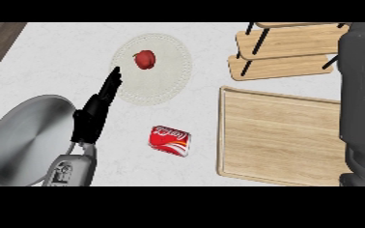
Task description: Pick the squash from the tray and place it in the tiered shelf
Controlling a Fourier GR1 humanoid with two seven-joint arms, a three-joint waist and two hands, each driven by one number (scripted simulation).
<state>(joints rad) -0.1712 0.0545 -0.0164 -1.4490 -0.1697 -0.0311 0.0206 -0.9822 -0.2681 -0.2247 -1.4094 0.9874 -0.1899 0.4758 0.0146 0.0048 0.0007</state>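
The left hand [96,111] is between the metal pan and the white round plate, its fingers straight and pressed together; the wooden tray [278,135] sits well apart, right; no squash shows; right hand unseen.

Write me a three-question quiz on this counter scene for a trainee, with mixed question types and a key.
1. True or false: the red soda can lies on the wooden tray.
2. What sits on the white round plate? A) a small red fruit B) a spoon C) nothing
3. Fill in: the left hand, fingers straight, points towards the ____.

Key: 1 false, the can lies on the counter between plate and tray; 2 A; 3 plate.
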